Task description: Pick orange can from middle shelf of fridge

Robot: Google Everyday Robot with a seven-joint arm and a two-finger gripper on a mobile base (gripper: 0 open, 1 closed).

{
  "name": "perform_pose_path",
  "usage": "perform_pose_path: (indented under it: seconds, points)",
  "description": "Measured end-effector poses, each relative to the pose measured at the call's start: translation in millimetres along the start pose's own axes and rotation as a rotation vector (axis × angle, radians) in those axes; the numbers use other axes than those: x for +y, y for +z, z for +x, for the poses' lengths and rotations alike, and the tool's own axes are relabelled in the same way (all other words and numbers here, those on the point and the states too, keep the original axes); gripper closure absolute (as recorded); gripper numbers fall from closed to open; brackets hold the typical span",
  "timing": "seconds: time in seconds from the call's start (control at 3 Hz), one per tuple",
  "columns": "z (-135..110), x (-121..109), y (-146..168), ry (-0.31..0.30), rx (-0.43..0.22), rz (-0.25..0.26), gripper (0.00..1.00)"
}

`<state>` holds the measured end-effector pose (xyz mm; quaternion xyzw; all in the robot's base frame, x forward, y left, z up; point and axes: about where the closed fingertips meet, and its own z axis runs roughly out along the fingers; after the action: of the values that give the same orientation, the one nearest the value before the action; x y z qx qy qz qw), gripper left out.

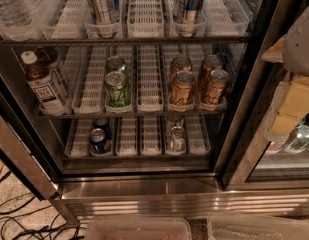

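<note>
Pale gripper, apparently, cropped at right edge.

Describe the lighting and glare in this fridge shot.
Camera view: warm, dim light; the orange cans on the middle shelf catch highlights on top; the bottom shelf lies in shadow; the fridge shows glare on its steel sill; the gripper, at the right edge, is brightly lit.

Middle shelf: white lane trays carry cans, bottles; tool upper right.
</note>
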<state>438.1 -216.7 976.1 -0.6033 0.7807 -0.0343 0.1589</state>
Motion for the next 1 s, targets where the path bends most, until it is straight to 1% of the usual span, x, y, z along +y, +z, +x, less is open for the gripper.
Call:
perform_pose_path:
  seconds: [0.33,0.67,1.0]
  points:
    - [0,0,0,0.000,0.000,0.000,0.00]
    - [-3,-4,3,0.005,-0.015,0.005,0.00]
    - [-8,8,27,0.021,-0.050,-0.001,0.00]
